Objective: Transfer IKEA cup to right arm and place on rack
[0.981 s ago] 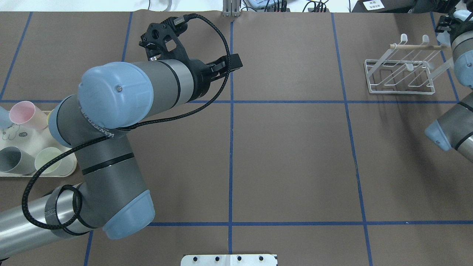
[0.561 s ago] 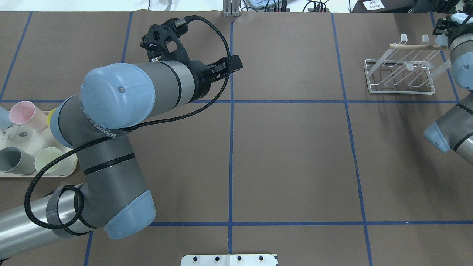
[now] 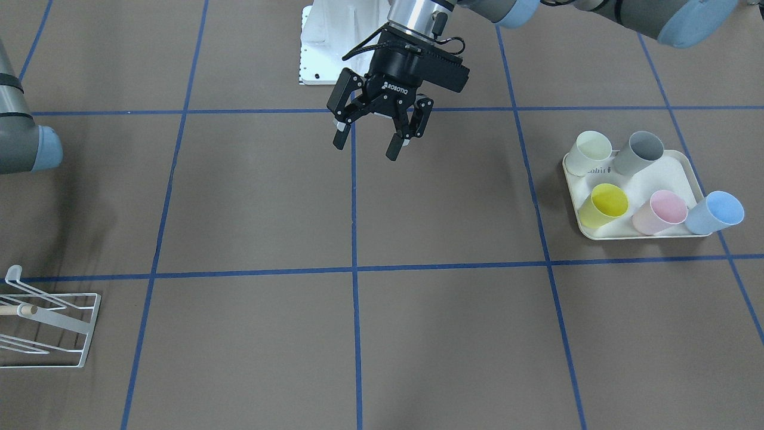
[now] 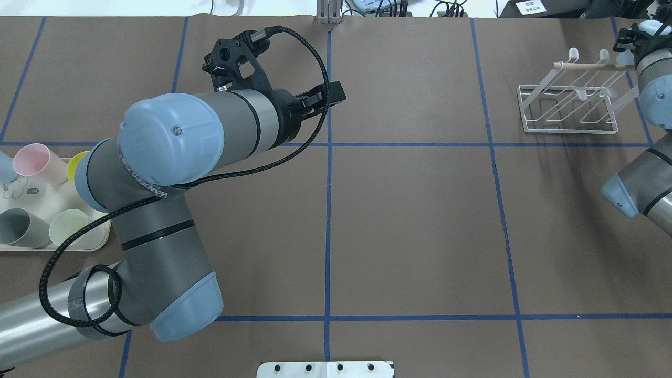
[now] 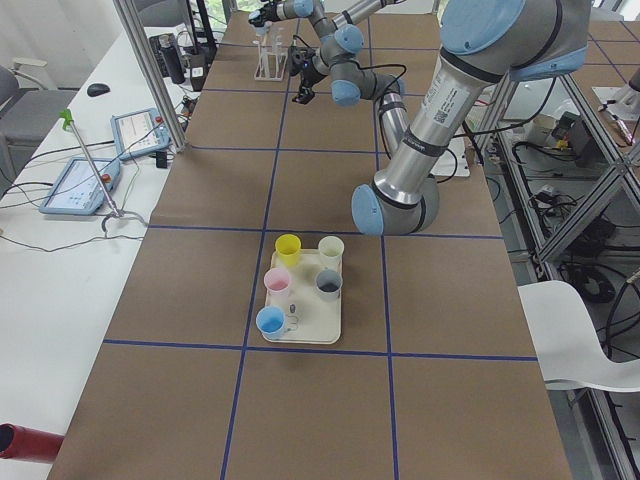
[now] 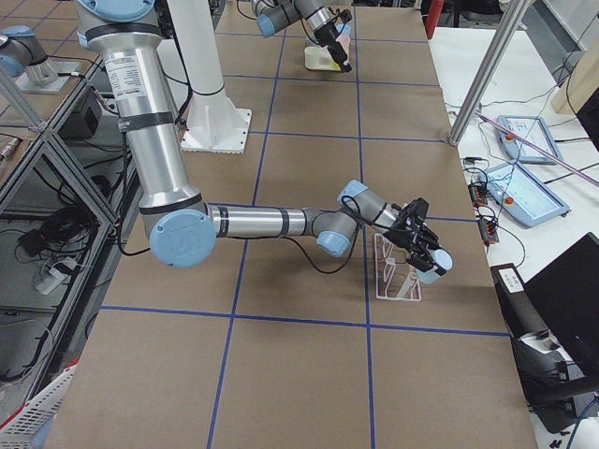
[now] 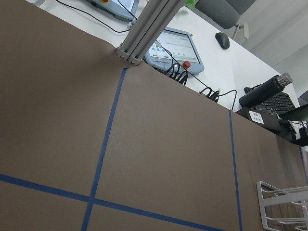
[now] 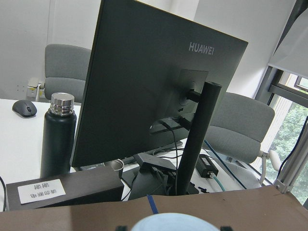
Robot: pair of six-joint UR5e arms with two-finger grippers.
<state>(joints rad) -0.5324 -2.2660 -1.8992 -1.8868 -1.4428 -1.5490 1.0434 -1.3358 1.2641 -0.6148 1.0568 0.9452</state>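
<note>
My right gripper [image 6: 429, 260] is shut on a light-blue cup [image 6: 441, 263] and holds it over the far end of the white wire rack [image 6: 391, 273]. In the right wrist view the cup [image 8: 175, 222] shows at the bottom edge between the two fingertips. In the overhead view the rack [image 4: 567, 107] stands at the far right, and the right gripper [image 4: 630, 38] sits at its right end. My left gripper [image 3: 367, 142] is open and empty, hanging above the table's middle line, far from the rack.
A cream tray [image 3: 686, 164] holds several cups: yellow [image 3: 603, 204], pink [image 3: 658, 212], blue [image 3: 714, 212], grey and pale. It lies on my left side. A white base plate [image 3: 316, 42] sits by the robot. Blue tape lines grid the brown table.
My left arm's elbow and wrist have shifted slightly to the right; its gripper stays open. My right wrist has moved down a little beside the rack.
</note>
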